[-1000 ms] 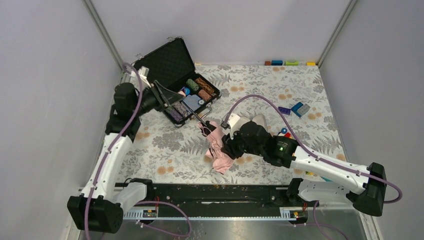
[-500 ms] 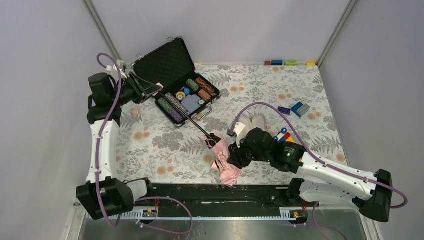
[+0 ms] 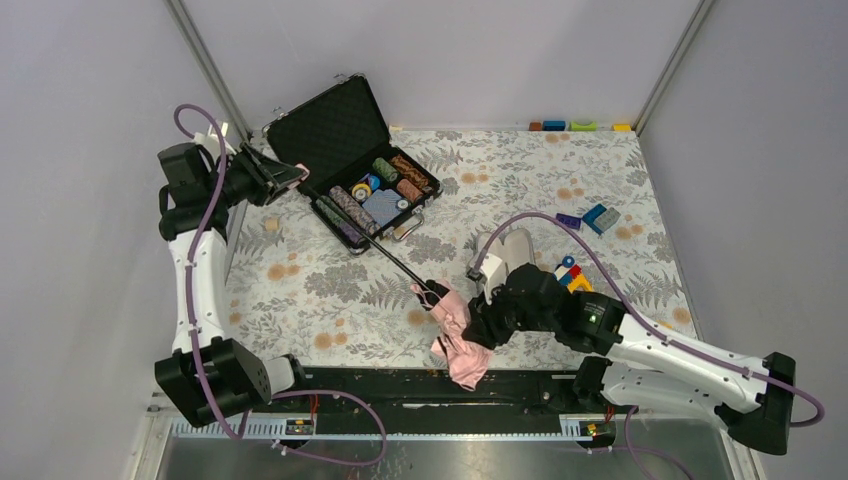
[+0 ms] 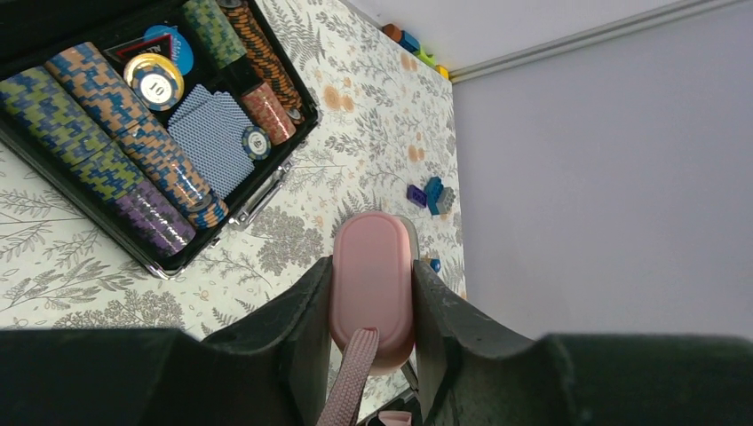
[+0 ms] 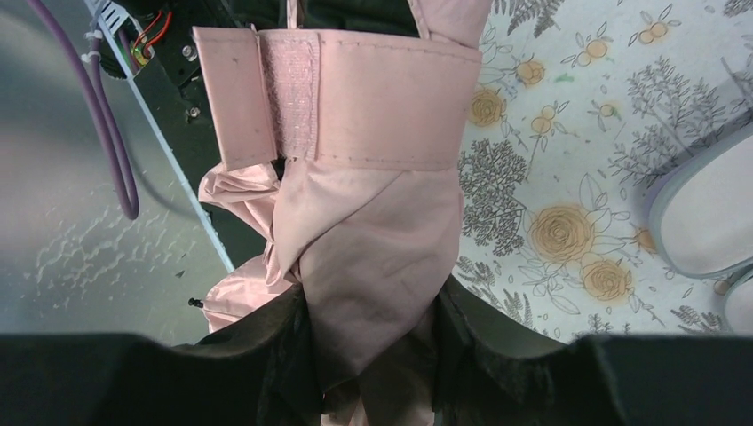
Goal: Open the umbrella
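The umbrella (image 3: 455,325) stretches diagonally across the table, its thin black shaft (image 3: 372,243) running from far left to near centre. My left gripper (image 3: 290,178) is shut on the small pink handle (image 4: 373,280), whose strap hangs between the fingers. The pale pink canopy (image 5: 373,222) stays bunched and folded, its Velcro strap (image 5: 337,98) wrapped around it. My right gripper (image 3: 478,325) is shut on that bunched fabric near the table's front edge.
An open black case (image 3: 355,165) of poker chips and cards lies at the back left, under the shaft. An open pale grey case (image 3: 512,248) lies beside the right arm. Toy bricks (image 3: 598,217) sit to the right and along the back wall. The black front rail (image 3: 430,385) is just below the canopy.
The left gripper has pulled the handle back and to the left while the right gripper drew the canopy toward the front edge. The shaft now shows much longer.
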